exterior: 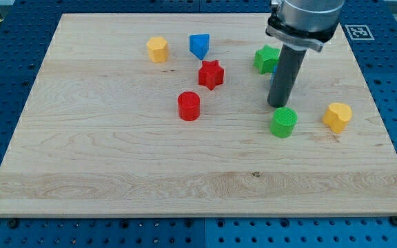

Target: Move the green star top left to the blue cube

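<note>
The green star (pixel 265 58) lies near the view's top right of the wooden board. A blue block, probably the blue cube (pixel 273 74), shows only as a sliver just below and right of the star, mostly hidden behind my rod. My tip (pixel 278 105) rests on the board below the star and the blue sliver, just above a green cylinder (pixel 283 122). The tip is apart from the star.
A yellow block (pixel 157 49) and a blue wedge-like block (pixel 199 46) sit at the top centre-left. A red star (pixel 211 74) and a red cylinder (pixel 189 106) lie mid-board. A yellow heart (pixel 337 116) is at the right. The board's right edge (pixel 384 131) is close.
</note>
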{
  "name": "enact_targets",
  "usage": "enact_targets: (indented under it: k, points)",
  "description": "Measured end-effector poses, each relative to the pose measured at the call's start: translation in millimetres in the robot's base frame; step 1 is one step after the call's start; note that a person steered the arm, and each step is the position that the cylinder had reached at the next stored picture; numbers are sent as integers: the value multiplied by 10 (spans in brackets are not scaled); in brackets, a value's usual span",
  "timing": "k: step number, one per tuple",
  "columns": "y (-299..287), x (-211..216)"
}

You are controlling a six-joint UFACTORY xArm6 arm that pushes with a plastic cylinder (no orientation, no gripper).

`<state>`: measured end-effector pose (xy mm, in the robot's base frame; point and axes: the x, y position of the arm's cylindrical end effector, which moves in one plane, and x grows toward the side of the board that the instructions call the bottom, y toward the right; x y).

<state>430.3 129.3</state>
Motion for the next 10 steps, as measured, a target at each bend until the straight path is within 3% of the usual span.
enact_targets:
  k: [10]
  points:
    - [-264,-2002]
